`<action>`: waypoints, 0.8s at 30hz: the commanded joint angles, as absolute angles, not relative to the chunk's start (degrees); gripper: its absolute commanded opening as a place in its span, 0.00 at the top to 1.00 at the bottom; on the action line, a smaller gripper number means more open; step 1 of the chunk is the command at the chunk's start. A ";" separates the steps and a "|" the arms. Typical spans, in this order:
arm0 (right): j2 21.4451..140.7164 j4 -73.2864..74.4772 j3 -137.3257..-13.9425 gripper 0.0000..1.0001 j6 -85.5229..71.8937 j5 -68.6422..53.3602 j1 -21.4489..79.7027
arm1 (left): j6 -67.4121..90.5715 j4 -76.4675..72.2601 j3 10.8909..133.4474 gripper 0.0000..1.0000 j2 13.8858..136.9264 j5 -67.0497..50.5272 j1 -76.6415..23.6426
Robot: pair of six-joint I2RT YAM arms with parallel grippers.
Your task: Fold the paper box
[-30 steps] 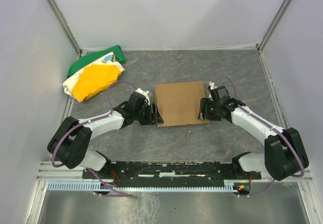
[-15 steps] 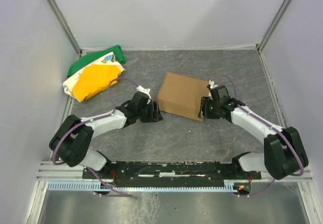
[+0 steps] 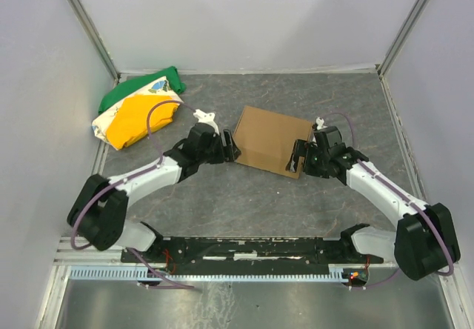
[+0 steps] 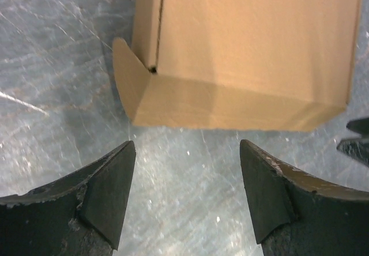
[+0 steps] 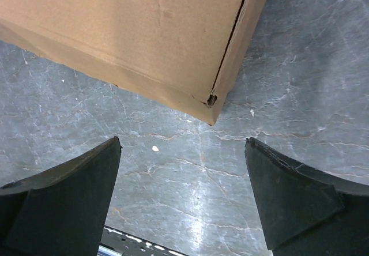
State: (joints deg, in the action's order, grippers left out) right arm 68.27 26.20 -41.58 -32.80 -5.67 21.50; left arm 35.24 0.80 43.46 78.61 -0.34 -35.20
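The paper box [image 3: 272,139] is a closed shallow brown cardboard box lying flat and turned askew on the grey table. My left gripper [image 3: 229,146] is open and empty just off the box's left side. In the left wrist view the box [image 4: 248,54] lies just beyond the open fingertips [image 4: 112,178], with a small flap [image 4: 128,77] sticking out at its corner. My right gripper [image 3: 298,158] is open and empty by the box's near right corner. In the right wrist view that corner [image 5: 212,109] sits just ahead of the open fingers [image 5: 271,181].
A green, yellow and white cloth bundle [image 3: 139,108] lies at the back left of the table. Grey walls close in the table [image 3: 244,203] on three sides. A black rail [image 3: 244,249] with the arm bases runs along the near edge.
The box has been turned clockwise and shifted back and right. Both grippers have let go of its sides and now sit open beside it.
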 commanded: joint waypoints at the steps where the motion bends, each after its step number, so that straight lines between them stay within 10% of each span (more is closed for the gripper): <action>1: 70.03 18.43 -38.80 0.04 -38.16 -9.01 21.08 | 31.96 -6.17 48.65 0.20 84.49 0.93 -32.38; 24: 72.90 -8.37 -22.59 0.05 -58.57 -8.52 20.95 | 49.00 -38.03 40.56 0.24 96.57 -20.96 -26.98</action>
